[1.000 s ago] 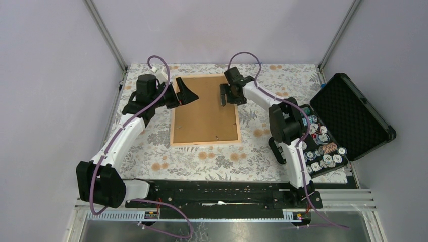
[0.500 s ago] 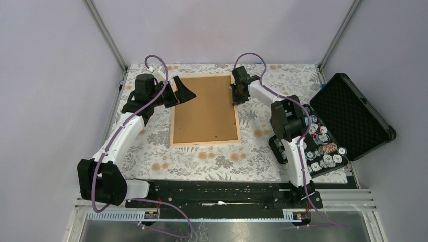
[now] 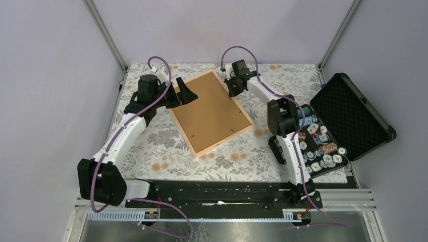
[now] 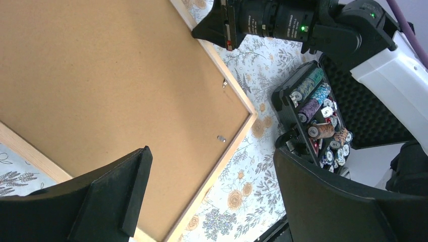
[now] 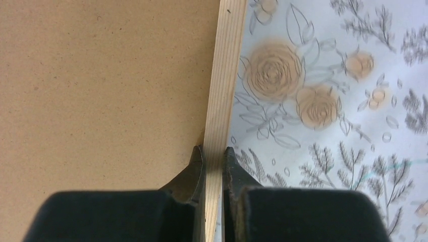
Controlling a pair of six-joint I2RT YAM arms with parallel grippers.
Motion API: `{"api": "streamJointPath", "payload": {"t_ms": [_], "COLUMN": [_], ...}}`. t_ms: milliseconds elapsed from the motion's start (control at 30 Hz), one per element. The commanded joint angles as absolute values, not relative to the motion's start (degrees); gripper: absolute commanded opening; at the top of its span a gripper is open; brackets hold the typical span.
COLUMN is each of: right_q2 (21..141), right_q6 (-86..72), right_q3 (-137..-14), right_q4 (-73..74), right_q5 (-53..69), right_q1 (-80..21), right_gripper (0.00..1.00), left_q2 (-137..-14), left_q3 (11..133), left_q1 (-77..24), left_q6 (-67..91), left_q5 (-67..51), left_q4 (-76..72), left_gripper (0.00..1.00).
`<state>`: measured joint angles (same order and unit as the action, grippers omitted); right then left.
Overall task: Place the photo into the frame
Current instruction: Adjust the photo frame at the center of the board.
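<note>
Toward the far edge of the floral worktop (image 3: 151, 146), you are clamping the right end effector (image 5: 213, 154) on the thin pale-wood rail of the frame (image 5: 222, 91), which is lying skewed around the photo (image 3: 209, 111), its plain brown board up, while your left end effector (image 4: 211, 156) is hovering spread apart.

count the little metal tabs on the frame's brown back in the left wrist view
2. The upper tab sits beside the frame rail; the lower tab is along the adjoining rail, near the corner. More may lie outside this view.
</note>
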<state>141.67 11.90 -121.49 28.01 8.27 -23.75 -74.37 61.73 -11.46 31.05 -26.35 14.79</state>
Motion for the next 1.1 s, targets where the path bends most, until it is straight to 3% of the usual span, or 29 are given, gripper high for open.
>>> {"api": "streamJointPath", "payload": {"t_ms": [0,67,167,233,433,533,733,1067], "right_q2": [143.97,144.22,142.95,140.87,125.12,113.53,94.47,91.31], "right_q6": [27.07,27.07,23.70,18.53,4.17,-1.02,-15.44,-48.55], "right_q3": [-127.49,-128.26,-129.28,-129.80,-122.32,-108.71,-84.73,-69.76], "right_q4": [30.50,30.23,29.45,29.45,31.61,26.36,19.80,33.60], "right_q5": [12.96,10.60,6.54,2.48,-11.58,-20.03,-22.00,-12.66], "right_q1": [-24.01,-23.98,-24.08,-24.39,-28.86,-32.35,-33.27,-33.17], "right_gripper": [0.05,0.22,0.64,0.76,0.99,1.00,1.00,0.97], "left_q2": [-73.80,-73.23,-73.91,-73.42,-71.53,-69.24,-69.55,-71.91], "left_q3": [62.27,61.52,61.96,61.89,62.09,61.87,61.70,62.78], "left_q1": [-11.77,-11.86,-11.78,-12.05,-12.43,-13.06,-13.33,-13.33], "left_q6": [29.50,29.40,29.24,29.66,29.94,28.76,30.17,30.94], "left_q5": [-24.78,-23.44,-23.38,-24.81,-25.51,-22.76,-24.99,-28.22], "left_q4": [12.99,12.33,13.11,12.61,12.44,12.43,11.88,12.30], "left_gripper": [0.99,0.99,0.99,0.99,0.99,0.99,0.99,0.99]}}
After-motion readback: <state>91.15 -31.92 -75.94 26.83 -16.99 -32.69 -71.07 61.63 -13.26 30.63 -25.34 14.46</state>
